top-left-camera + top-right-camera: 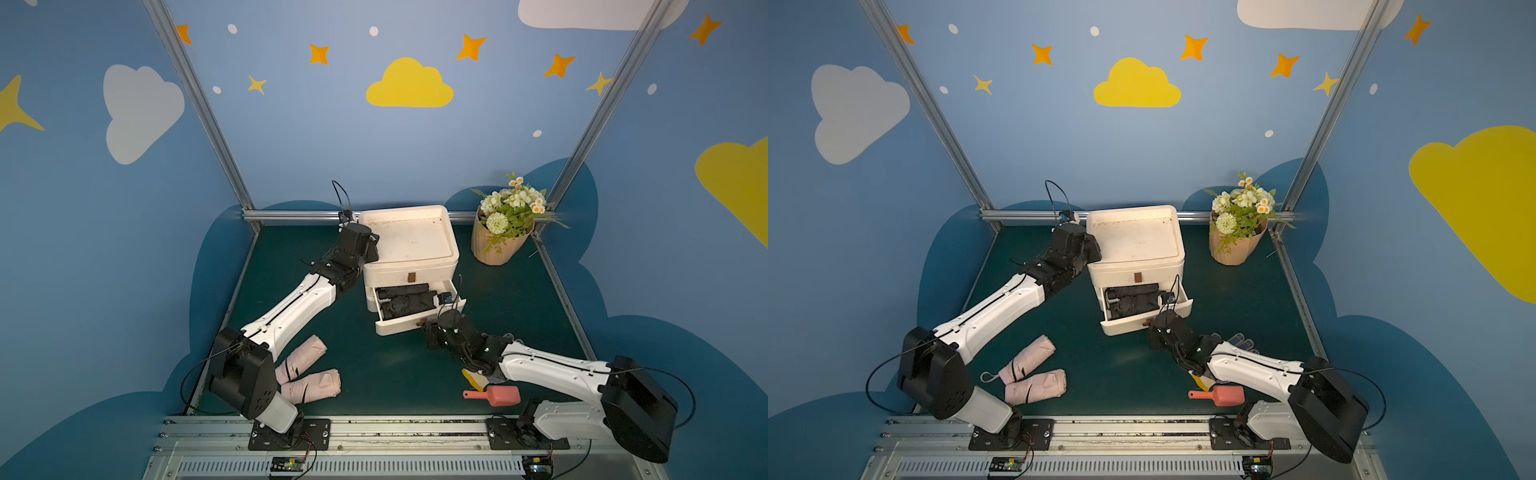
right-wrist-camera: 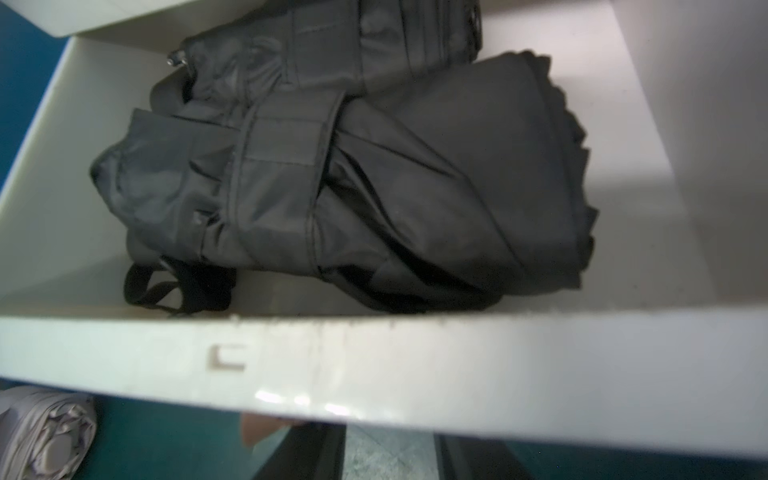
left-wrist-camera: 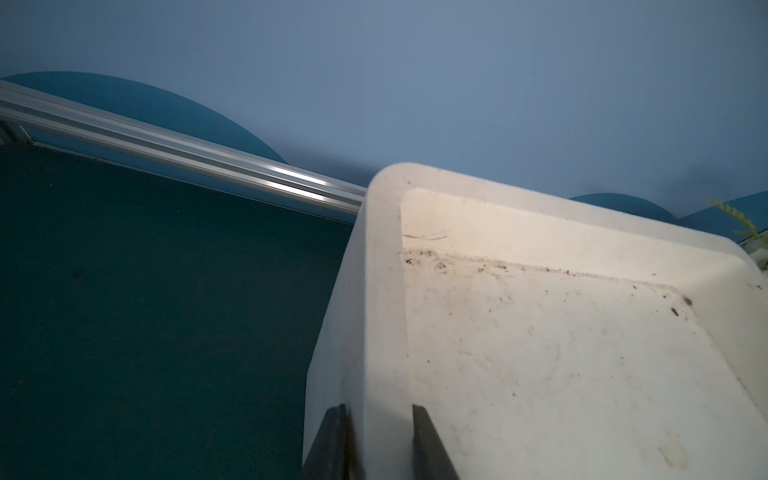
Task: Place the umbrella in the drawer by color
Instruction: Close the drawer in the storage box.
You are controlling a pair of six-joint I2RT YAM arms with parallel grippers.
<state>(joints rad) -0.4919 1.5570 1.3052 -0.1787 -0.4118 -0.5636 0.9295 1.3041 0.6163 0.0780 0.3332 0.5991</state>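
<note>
The white two-drawer cabinet [image 1: 409, 241] [image 1: 1133, 241] stands at the back middle. Its lower drawer [image 1: 399, 326] [image 2: 415, 361] is pulled out and holds two folded black umbrellas [image 1: 409, 305] [image 1: 1133, 305] [image 2: 353, 187]. The upper drawer is closed. Two pink umbrellas [image 1: 301, 359] [image 1: 1036, 386] lie on the mat at the front left. My left gripper [image 1: 372, 249] [image 3: 378, 409] is shut across the cabinet's top left rim [image 3: 374, 291]. My right gripper [image 1: 428, 328] [image 2: 390, 436] sits low at the drawer's front panel, jaws apart, beside the brown handle tab [image 2: 257, 428]; its tips are hidden.
A paper-wrapped flower pot [image 1: 498, 232] stands at the back right. A pink scoop [image 1: 496, 395] and a yellow item [image 1: 473, 378] lie under my right arm, and a grey glove [image 1: 1241, 343] lies behind it. Aluminium rails border the green mat.
</note>
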